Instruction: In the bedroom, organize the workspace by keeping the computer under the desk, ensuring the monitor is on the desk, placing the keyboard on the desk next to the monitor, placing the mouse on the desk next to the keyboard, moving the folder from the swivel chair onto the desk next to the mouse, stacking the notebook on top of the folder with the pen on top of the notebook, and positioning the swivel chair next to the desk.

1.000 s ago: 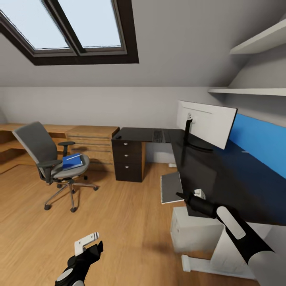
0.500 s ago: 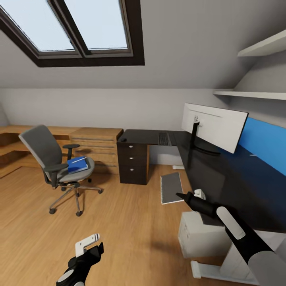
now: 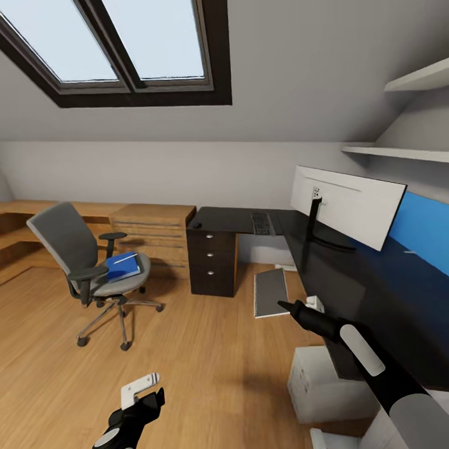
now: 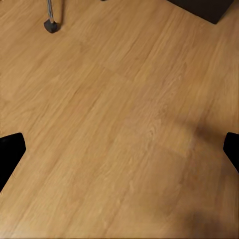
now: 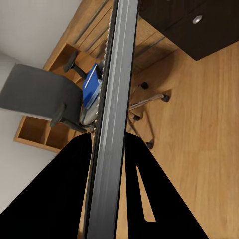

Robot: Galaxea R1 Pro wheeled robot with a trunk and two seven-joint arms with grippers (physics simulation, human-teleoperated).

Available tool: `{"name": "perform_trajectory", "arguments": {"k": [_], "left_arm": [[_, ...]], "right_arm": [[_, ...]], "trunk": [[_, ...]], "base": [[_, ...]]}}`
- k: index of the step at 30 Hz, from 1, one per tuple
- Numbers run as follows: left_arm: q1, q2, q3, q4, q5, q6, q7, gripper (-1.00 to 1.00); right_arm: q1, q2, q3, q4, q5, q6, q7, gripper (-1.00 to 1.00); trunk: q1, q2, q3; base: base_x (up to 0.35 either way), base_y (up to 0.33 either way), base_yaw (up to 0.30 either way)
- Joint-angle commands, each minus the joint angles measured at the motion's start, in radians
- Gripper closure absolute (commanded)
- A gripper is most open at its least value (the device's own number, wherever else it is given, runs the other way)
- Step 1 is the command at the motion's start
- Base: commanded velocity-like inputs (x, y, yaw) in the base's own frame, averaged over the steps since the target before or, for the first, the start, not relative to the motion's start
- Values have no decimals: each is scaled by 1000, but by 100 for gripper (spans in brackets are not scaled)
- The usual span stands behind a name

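1. The left arm point(image 3: 125, 424) sits low in the head view, its forearm angled up and slightly rightward.
2. The left gripper point(image 3: 144, 391) points forward and down, fingers spread wide with nothing between them.
3. The right arm point(image 3: 380, 374) reaches forward and to the left from the lower right.
4. The right gripper point(image 3: 284, 305) is clamped edge-on around a thin grey slab, one dark finger point(image 5: 69, 199) on each face.

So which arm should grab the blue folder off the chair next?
Probably left: the left gripper is open and empty, on the side of the swivel chair holding the folder. The right gripper is clamped on the grey notebook.
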Motion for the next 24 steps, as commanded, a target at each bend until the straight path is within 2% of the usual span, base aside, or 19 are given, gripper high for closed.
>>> {"name": "perform_trajectory", "arguments": {"k": [1, 15, 24], "left_arm": [[-1, 1, -3, 4, 4, 3, 7, -100], [-1, 2, -4, 23, 2, 3, 6, -100], [-2, 2, -4, 23, 2, 2, 6, -100]], "right_arm": [[-1, -1, 1, 0, -2, 0, 1, 100], [-1, -2, 0, 1, -2, -8, 1, 100], [-1, -3, 0, 1, -1, -8, 1, 100]], "trunk": [[-3, 7, 2], [-57, 105, 46], [-92, 168, 74]], "base": [[302, 27, 0], [324, 6, 0], [328, 70, 0]]}}
